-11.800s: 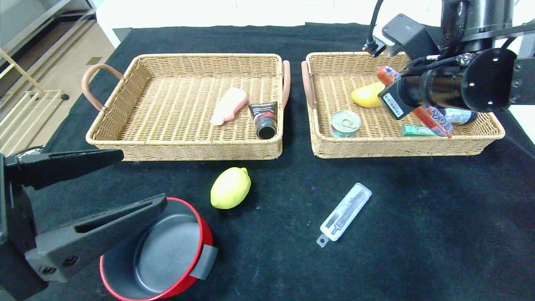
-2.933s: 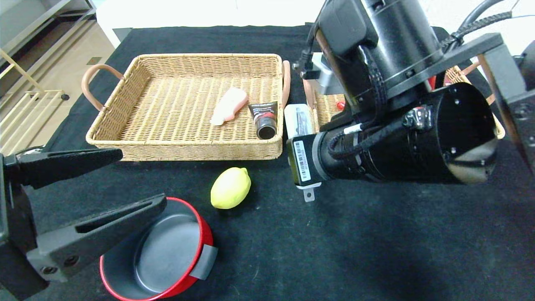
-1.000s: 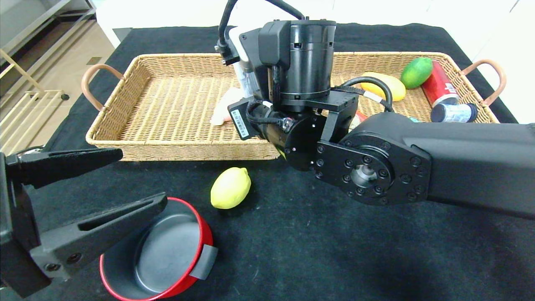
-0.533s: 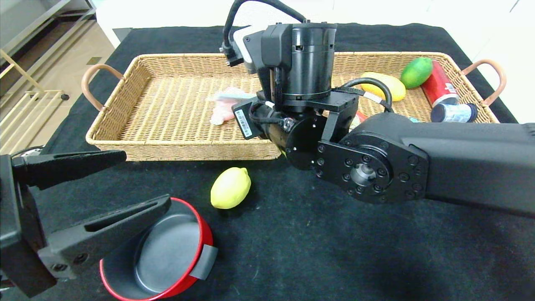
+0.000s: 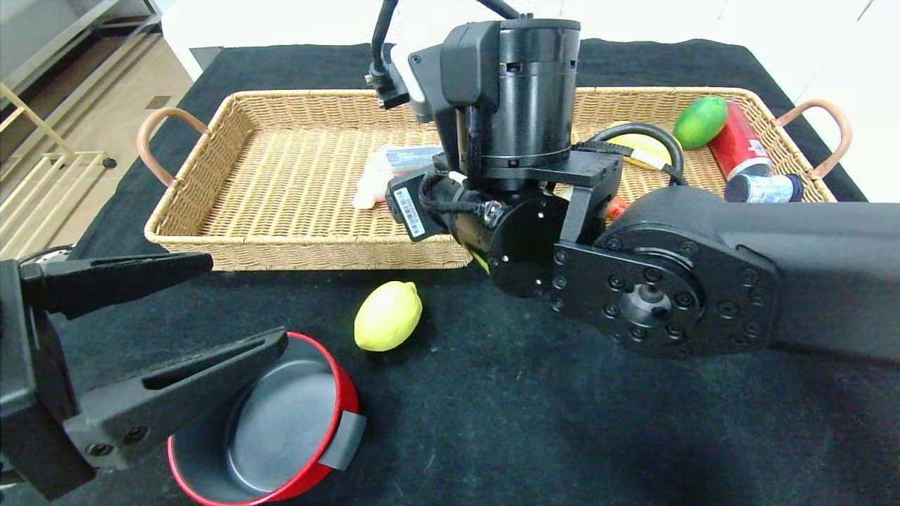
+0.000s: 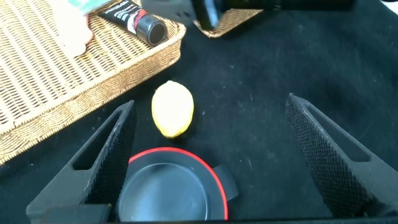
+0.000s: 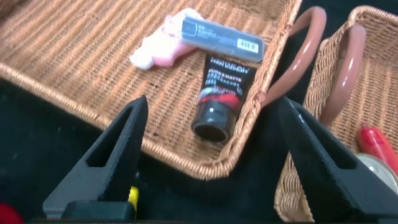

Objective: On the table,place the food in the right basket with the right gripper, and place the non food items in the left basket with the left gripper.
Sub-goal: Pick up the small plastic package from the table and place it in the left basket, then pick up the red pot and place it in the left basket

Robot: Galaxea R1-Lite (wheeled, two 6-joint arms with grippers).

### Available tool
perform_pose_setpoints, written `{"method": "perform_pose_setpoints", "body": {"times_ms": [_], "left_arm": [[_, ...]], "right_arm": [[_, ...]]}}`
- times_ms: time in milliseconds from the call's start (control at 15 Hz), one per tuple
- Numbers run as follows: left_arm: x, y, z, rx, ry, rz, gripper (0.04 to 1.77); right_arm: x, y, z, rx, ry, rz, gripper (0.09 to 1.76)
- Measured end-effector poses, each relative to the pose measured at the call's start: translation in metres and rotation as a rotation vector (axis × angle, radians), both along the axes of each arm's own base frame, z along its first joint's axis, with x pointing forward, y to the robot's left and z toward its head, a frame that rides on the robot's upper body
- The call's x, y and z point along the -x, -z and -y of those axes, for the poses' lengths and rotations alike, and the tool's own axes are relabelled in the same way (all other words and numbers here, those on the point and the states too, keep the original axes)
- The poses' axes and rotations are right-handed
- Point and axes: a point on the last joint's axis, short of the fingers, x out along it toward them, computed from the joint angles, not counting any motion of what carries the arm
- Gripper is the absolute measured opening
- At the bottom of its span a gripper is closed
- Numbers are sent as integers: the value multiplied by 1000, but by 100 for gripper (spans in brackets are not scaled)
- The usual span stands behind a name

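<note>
Packet (image 7: 214,35), a flat clear case with a barcode label, lies in the left basket (image 7: 74,68) across the pink item (image 7: 163,43) and beside the black tube (image 7: 219,93). Right gripper (image 7: 211,162) hovers above, jaws wide, empty. Left gripper (image 6: 211,168) spread, empty, over the red pot (image 6: 171,190).

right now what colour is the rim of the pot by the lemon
Red rim, dark grey inside; clearest in the head view.
</note>
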Motion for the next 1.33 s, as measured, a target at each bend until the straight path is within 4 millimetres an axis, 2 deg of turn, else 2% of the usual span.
{"method": "perform_pose_setpoints", "body": {"times_ms": [267,467,800,1133,1333], "left_arm": [[0,1,0,-1,-1,-3,172],[-1,-1,-2,1,-15,1,172],[-3,0,-5,-8,-37,-7,172],[-9,6,-1,-27,-37,-37,172],[-10,7,-1,-37,-36,-39,172]], "right_arm": [[19,4,21,42,-18,-60,160],[35,1,49,58,-109,-112,163],[56,3,111,83,-229,-183,167],[74,14,178,68,-347,-236,169],[80,28,209,75,-397,-265,170]]}}
